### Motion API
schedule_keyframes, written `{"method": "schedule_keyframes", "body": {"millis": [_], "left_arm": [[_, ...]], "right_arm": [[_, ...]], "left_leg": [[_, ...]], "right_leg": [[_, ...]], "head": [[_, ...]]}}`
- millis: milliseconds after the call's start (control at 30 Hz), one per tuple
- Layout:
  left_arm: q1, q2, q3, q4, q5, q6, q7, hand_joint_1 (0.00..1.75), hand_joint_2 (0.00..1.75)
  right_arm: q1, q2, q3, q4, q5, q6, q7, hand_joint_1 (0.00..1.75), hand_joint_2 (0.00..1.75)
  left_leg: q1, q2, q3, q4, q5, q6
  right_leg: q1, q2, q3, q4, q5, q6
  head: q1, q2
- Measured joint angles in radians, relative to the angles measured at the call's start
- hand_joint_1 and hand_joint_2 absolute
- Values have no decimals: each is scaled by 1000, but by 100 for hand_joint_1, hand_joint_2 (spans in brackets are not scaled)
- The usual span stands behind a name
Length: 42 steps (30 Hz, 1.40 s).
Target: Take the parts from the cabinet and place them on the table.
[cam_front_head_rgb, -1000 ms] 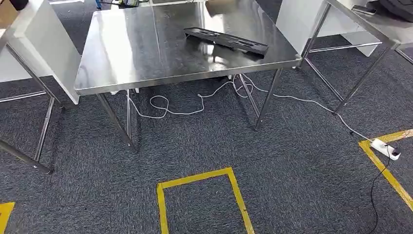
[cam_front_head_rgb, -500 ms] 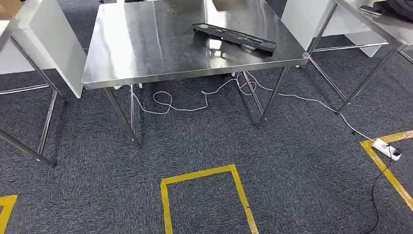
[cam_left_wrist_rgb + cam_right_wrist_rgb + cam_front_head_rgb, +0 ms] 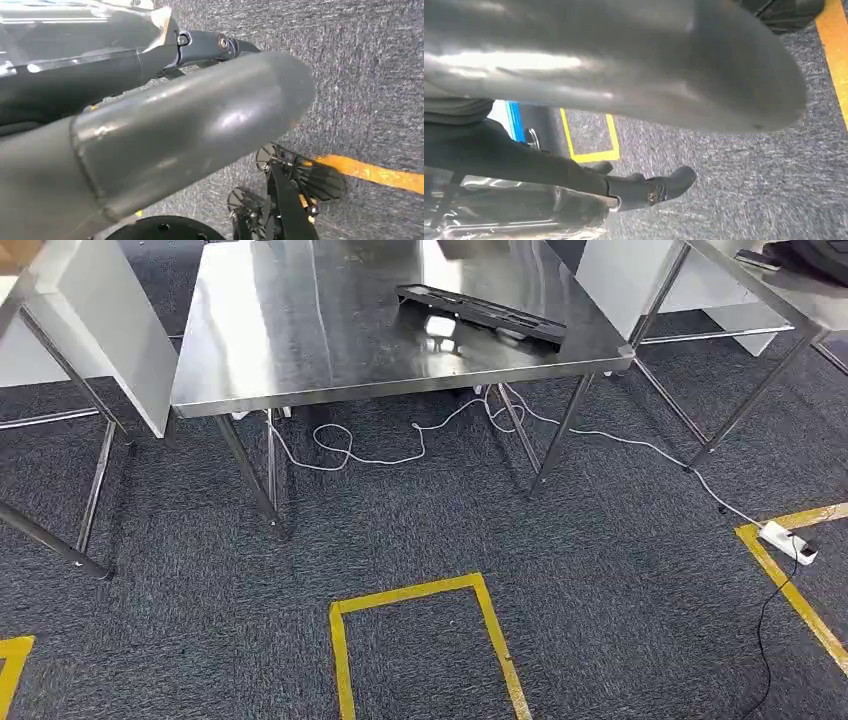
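A long black part (image 3: pixel 482 312) lies flat on the steel table (image 3: pixel 300 350), towards its right side. Nothing touches it. My left hand (image 3: pixel 165 125) hangs over the grey carpet, its thick grey thumb and dark fingers (image 3: pixel 210 42) stretched out and apart, with nothing between them. My right hand (image 3: pixel 624 75) hangs the same way over the carpet, with its dark fingers (image 3: pixel 644 190) extended and holding nothing.
Steel-legged tables stand at the left (image 3: pixel 90 310) and right (image 3: pixel 780 290); dark items (image 3: pixel 815 255) lie on the right one. A white cable (image 3: pixel 370 455) loops under the middle table to a power strip (image 3: pixel 790 542). Yellow tape (image 3: pixel 420 590) marks the carpet.
The picture has shifted only slightly, so the camera has barely moved. The black part has kept its place on the table.
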<state>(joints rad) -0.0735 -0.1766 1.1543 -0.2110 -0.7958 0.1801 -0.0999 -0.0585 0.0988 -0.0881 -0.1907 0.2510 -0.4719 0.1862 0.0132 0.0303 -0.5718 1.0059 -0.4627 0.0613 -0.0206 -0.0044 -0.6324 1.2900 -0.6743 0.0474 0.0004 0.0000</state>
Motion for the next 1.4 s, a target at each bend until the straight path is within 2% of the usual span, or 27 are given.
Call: {"method": "schedule_keyframes", "body": {"millis": [67, 133, 167, 200, 267, 333, 367, 433, 500, 533, 567, 633, 667, 700, 733, 767, 833, 867, 933, 1000, 1067, 1100, 1167, 1200, 1233, 1367, 1400], "left_arm": [[0, 0, -2, 0, 0, 0, 0, 0, 0], [0, -1, -2, 0, 0, -1, 0, 0, 0], [0, -1, -2, 0, -2, -2, 0, 0, 0], [0, 2, -2, -2, -3, -2, 0, 0, 0], [-1, 1, -3, -1, -10, -3, 1, 0, 0], [-1, 1, -7, -1, -14, -3, 2, 0, 0], [-1, 0, -8, -1, -16, -4, 4, 0, 0], [-2, 1, -8, -1, -21, -5, 4, 0, 0], [0, 1, -9, -1, -23, -8, 7, 0, 0], [1, 1, -9, -1, -23, -10, 8, 0, 0], [1, 1, -10, -1, -24, -10, 10, 0, 0], [0, 1, -10, -1, -24, -11, 12, 0, 0], [0, 1, -10, -1, -26, -11, 13, 0, 0], [0, 5, -11, -1, -26, -11, 14, 0, 0], [0, 4, -11, -1, -28, -12, 15, 0, 0], [0, 3, -12, -1, -31, -12, 15, 0, 0], [-1, 2, -20, 0, -34, -12, 17, 0, 0], [-3, -1, -24, 0, -39, -12, 17, 0, 0], [-4, -1, -29, 0, -45, -12, 21, 0, 0], [-2, -1, -32, 0, -47, -12, 26, 0, 0], [-3, -1, -34, 0, -51, -14, 28, 0, 0], [-3, -1, -34, 0, -53, -14, 28, 0, 0], [-5, -2, -35, 1, -56, -18, 29, 0, 0], [-6, -2, -35, 1, -56, -20, 29, 0, 0], [-7, -1, -35, 1, -56, -21, 29, 0, 0], [-13, -2, -35, 1, -59, -21, 31, 0, 0], [-14, -2, -36, 1, -61, -21, 31, 0, 0]], "right_arm": [[4, -1, -5, 0, 0, 0, 0, 0, 0], [4, -2, -7, 0, -1, 0, 0, 0, 0], [2, -2, -7, 0, -2, -1, 0, 0, 0], [0, 4, -7, 0, -4, -2, 0, 0, 0], [0, 3, -11, 0, -10, -8, 0, 0, 0], [2, 3, -15, 0, -15, -10, 0, 0, 0], [2, 4, -16, 0, -17, -11, 0, 0, 0], [2, 4, -20, 0, -21, -12, 2, 0, 0], [2, 7, -25, 0, -22, -12, 3, 0, 0], [3, 7, -27, 0, -23, -12, 5, 0, 0], [4, 6, -31, 1, -24, -12, 8, 0, 0], [4, 6, -33, 1, -27, -12, 10, 0, 0], [4, 7, -33, 1, -27, -12, 11, 0, 0], [3, 11, -34, 1, -29, -12, 13, 0, 0], [-1, 12, -34, 1, -29, -14, 13, 0, 0], [-2, 13, -36, 1, -29, -14, 15, 0, 0], [2, 16, -39, 1, -32, -14, 18, 0, 0], [2, 13, -40, 1, -33, -14, 19, 0, 0], [0, 11, -46, 1, -35, -15, 23, 0, 0], [-2, 11, -51, 1, -38, -14, 24, 0, 0], [0, 11, -56, 1, -41, -14, 24, 0, 0], [2, 11, -57, 1, -42, -14, 25, 0, 0], [4, 10, -61, 1, -45, -14, 25, 0, 0], [2, 10, -63, 1, -46, -15, 24, 0, 0], [0, 11, -64, 1, -47, -14, 25, 0, 0], [2, 11, -68, 1, -53, -14, 30, 0, 0], [2, 12, -71, 1, -54, -14, 30, 0, 0]], "left_leg": [[2, 9, 0, 1, 1, -3], [9, 21, 2, 3, 1, -15], [11, 27, 3, 5, 0, -23], [1, 32, 4, 9, -3, -35], [0, 44, 8, 8, -4, -49], [7, 60, 14, 1, -1, -60], [15, 41, 10, 10, -13, -69], [15, -13, -31, 108, -92, -70], [14, -26, -108, 285, -171, -67], [13, -28, -129, 330, -177, -64], [12, -29, -125, 320, -158, -57], [7, -38, -58, 184, -73, -39], [4, -57, -19, 103, -35, -29], [3, -112, 15, 37, -27, -9], [3, -111, 19, 19, -26, -11], [-3, -99, 18, 21, -26, -12], [-8, -85, 20, 14, -25, -11], [5, -72, 27, -4, -14, -9], [4, -50, 31, -13, -9, -7], [2, -19, 28, -13, -10, -7], [3, 4, 26, -13, -10, -7], [4, 13, 26, -12, -11, -8], [7, 34, 29, -12, -12, -13], [8, 42, 32, -10, -14, -20], [3, 49, 34, -9, -16, -28], [5, 76, 47, -16, -15, -59], [13, 55, 42, -9, -25, -69]], "right_leg": [[-5, 0, 3, -14, 25, 18], [-15, -9, 83, -186, 106, 46], [-19, -34, 126, -275, 140, 56], [-16, -71, 122, -288, 150, 43], [-9, -50, 114, -292, 157, 7], [-6, -33, 111, -292, 163, -11], [-17, -24, 120, -295, 169, -21], [-9, -11, 114, -294, 177, -36], [3, 11, 107, -293, 181, -44], [8, 22, 106, -293, 181, -44], [12, 33, 107, -293, 181, -44], [19, 58, 112, -293, 181, -44], [22, 67, 115, -293, 181, -44], [18, 78, 113, -292, 181, -44], [34, 83, 107, -289, 182, -43], [21, 90, 102, -289, 184, -39], [19, 107, 89, -295, 188, -31], [29, 103, 91, -289, 185, -28], [24, 37, 50, -210, 139, -30], [15, 21, -32, -52, 70, -31], [8, 16, -70, 27, 49, -18], [4, 14, -60, 10, 60, -8], [-6, -3, 39, -169, 134, 21], [-10, -33, 97, -271, 166, 30], [-8, -65, 105, -293, 173, 19], [9, -33, 93, -300, 186, -18], [-14, -22, 108, -307, 195, -31]], "head": [[0, 0], [-1, 0], [2, 0], [5, 0], [-1, 0], [1, 0], [-1, 0], [-2, 0], [-2, 0], [-2, 0], [-2, 0], [-2, 0], [-2, 0], [0, 0], [3, 0], [-2, 0], [-3, 0], [-1, 0], [6, 0], [7, 0], [10, 0], [9, 0], [10, 0], [11, 0], [11, 0], [11, 0], [8, 0]]}}
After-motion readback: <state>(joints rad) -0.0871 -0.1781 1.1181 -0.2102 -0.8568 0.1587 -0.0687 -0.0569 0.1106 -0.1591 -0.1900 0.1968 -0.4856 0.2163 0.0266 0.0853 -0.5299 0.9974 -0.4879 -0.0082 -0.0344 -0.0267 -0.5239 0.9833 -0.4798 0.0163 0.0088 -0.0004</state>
